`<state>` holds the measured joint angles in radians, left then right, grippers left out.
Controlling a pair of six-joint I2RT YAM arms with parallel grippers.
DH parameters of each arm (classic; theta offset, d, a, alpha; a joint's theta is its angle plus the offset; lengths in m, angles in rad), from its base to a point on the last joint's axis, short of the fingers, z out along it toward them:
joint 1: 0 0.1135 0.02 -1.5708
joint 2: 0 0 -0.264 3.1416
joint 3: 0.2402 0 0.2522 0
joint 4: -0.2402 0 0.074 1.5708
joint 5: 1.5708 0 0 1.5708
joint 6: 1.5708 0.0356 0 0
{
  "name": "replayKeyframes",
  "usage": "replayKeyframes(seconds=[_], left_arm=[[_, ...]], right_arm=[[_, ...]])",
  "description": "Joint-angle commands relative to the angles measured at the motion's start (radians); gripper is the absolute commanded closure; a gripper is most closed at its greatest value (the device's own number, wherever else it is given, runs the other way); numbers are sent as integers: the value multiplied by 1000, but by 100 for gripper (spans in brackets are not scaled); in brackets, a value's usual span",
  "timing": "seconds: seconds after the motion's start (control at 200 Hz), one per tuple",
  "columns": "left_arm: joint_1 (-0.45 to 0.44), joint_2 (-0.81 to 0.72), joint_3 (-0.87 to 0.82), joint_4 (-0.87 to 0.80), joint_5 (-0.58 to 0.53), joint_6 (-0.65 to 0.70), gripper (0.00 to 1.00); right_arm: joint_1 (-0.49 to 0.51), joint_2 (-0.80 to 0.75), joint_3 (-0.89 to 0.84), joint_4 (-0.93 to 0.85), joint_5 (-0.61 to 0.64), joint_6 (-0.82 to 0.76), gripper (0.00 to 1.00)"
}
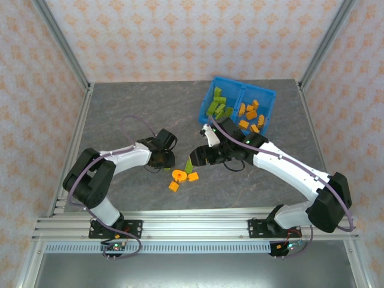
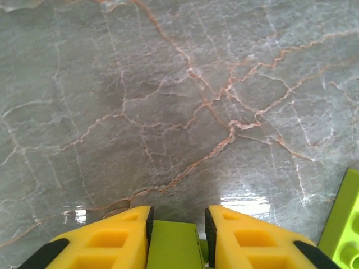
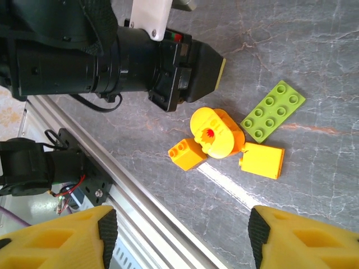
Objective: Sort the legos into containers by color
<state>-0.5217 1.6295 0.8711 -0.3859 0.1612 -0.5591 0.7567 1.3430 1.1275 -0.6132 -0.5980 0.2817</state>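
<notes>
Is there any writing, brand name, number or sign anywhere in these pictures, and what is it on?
No text can be read.
Orange ring piece, lime green brick, blue bin: plain, no lettering visible.
Black wrist housing: a small red spot, no letters visible.
Circuit boards at the arm bases: too small to read.

A grey veined table (image 1: 120, 108) is enclosed by patterned walls (image 1: 180, 36) and metal posts (image 1: 64, 45); a rail (image 1: 198, 223), probably aluminium, is fixed along its near edge.
</notes>
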Motion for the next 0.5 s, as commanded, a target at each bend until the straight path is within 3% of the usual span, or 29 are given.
replayKeyframes(seconds=[0.0,0.21,0.36,0.495], left_arm=[[-30,-71,49,-39,-2,-5,73],[-109,-94,318,-45,-112,65,78],[-116,67,550,44,-159,127,81],[-117,268,789,95,-160,187,81]], right_arm=[[0,-47,8,4,71,29,34],[0,-154,-33,68,250,76,30],[0,-263,-79,84,422,107,26],[0,-336,-113,62,499,123,24]])
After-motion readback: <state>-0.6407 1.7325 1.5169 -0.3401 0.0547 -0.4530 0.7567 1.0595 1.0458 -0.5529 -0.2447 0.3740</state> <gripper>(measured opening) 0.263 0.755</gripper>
